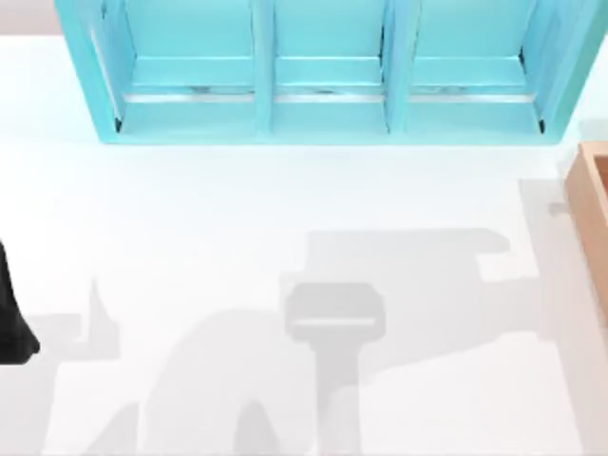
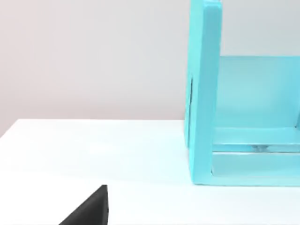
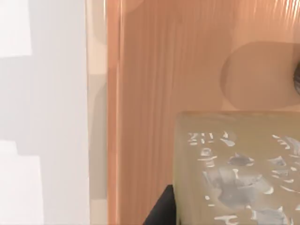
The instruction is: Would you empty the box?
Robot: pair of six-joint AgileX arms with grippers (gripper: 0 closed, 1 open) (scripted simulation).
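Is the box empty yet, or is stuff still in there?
Not yet. Nothing taken out lies on the white table. The right wrist view looks down into the box, where a pale carton with grey-white markings still sits on its floor. So emptying is just starting; that carton has to come out.

The box (image 1: 593,214) is sitting at the right edge of the worktop (image 1: 285,218), with one light-tan wall and a strip of darker inside showing in the top view. In the right wrist view its thick pale rim (image 3: 96,117) is running beside an orange-brown wooden floor (image 3: 154,93). A pale carton (image 3: 236,168) with whitish markings is lying inside it.
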